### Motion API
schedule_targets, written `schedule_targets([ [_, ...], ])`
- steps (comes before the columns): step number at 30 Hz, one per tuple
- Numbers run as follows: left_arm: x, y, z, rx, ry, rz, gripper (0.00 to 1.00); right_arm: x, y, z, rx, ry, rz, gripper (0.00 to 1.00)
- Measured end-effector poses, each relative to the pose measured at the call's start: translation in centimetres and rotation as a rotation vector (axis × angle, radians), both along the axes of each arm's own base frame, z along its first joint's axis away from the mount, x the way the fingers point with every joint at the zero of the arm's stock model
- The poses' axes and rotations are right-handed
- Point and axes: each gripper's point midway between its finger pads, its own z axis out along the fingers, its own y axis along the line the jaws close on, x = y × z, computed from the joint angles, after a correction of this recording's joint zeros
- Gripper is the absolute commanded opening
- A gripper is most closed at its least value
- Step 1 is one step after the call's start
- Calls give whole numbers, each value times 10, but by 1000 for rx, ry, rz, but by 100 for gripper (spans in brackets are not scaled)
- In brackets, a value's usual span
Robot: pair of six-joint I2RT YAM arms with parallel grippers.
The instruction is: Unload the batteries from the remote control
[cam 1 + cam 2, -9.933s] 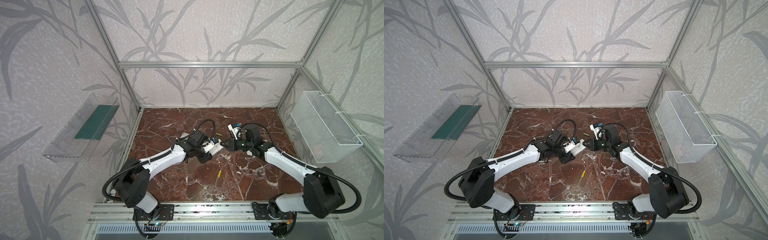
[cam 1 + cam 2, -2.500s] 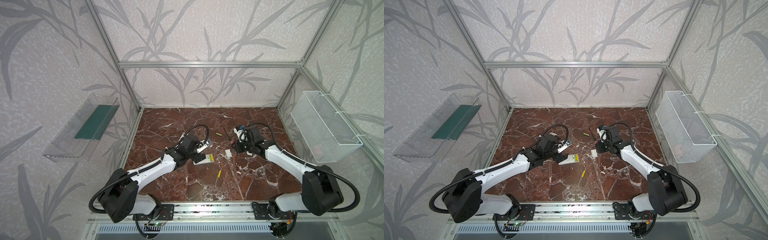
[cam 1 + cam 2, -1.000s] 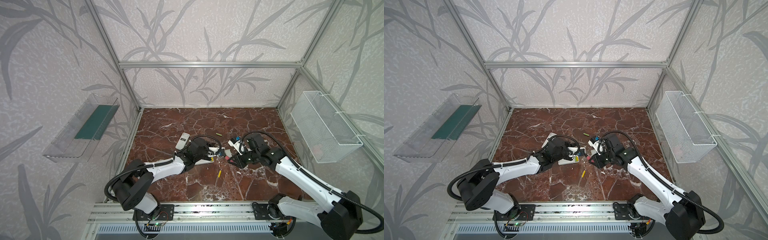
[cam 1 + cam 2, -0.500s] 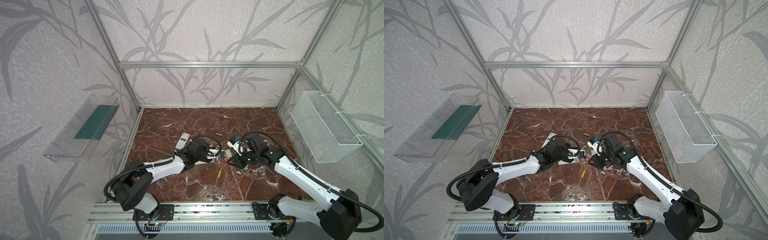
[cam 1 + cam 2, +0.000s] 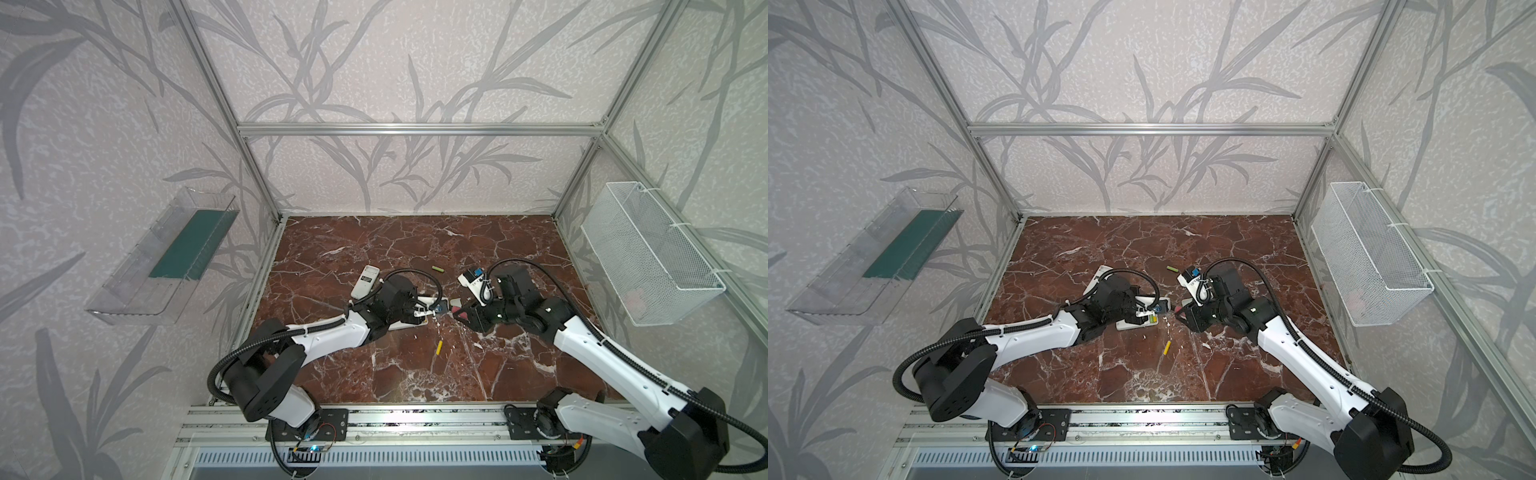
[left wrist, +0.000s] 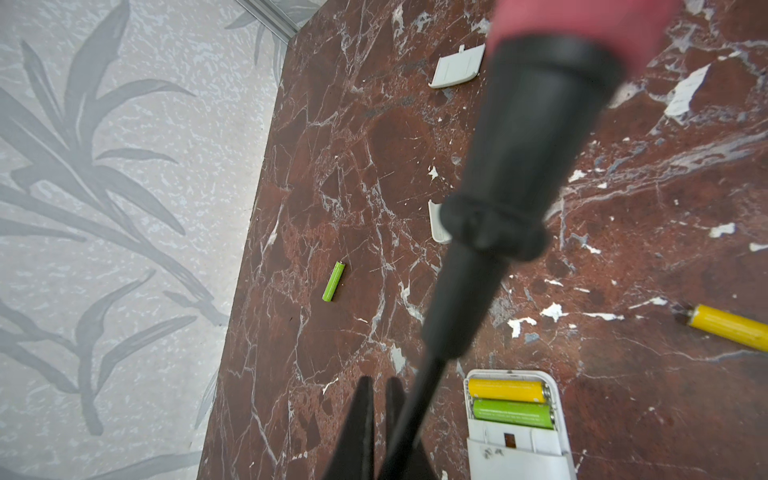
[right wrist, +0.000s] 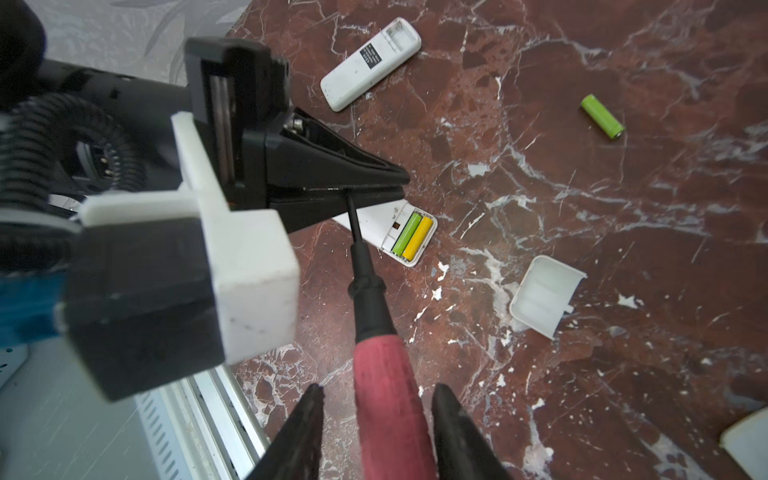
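A white remote control (image 6: pixel 515 453) lies back up with its compartment open; a yellow and a green battery (image 7: pixel 412 233) sit side by side in it. One loose green battery (image 5: pixel 437 269) lies farther back and a loose yellow one (image 5: pixel 439 347) nearer the front. My left gripper (image 7: pixel 401 185) is shut on the thin black shaft of a red-handled screwdriver (image 7: pixel 388 374), just above the remote. My right gripper (image 7: pixel 378 390) stands open around the red handle, with a gap on each side. In both top views the two grippers meet over the remote (image 5: pixel 1138 323).
A second white remote (image 7: pixel 370 62) lies back up behind the left arm. A loose white battery cover (image 7: pixel 544 295) rests beside the open remote, another cover (image 6: pixel 457 66) farther off. A wire basket (image 5: pixel 648 257) hangs on the right wall, a clear tray (image 5: pixel 166 257) on the left wall.
My left gripper has shut on the screwdriver's shaft. My right gripper's fingers have come apart off the red handle. Both arms have stayed almost where they were.
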Motion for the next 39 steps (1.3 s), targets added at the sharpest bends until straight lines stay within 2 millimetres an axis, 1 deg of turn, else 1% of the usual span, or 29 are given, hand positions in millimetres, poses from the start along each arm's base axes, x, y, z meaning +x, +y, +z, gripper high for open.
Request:
schedule_targets([
  [2,-1,-1,1,-18,8,0,0,3,-1,8,10,-36,-11,52],
  [6,-6,0,1,-50,30,-15,0,7,-3,16,27,-70,-20,52],
  [14,-15,10,12,-99,101,-71,0,18,-17,19,56,-72,-30,49],
  [18,-20,13,8,-76,142,-91,0,15,-14,19,67,-72,10,50],
  [25,-34,19,-7,-23,218,-133,0,8,-8,24,77,-115,89,50],
  [32,-37,20,-8,-17,239,-147,0,8,-2,35,92,-144,146,49],
  [39,-36,22,-9,-15,244,-144,0,4,2,28,106,-97,174,45],
])
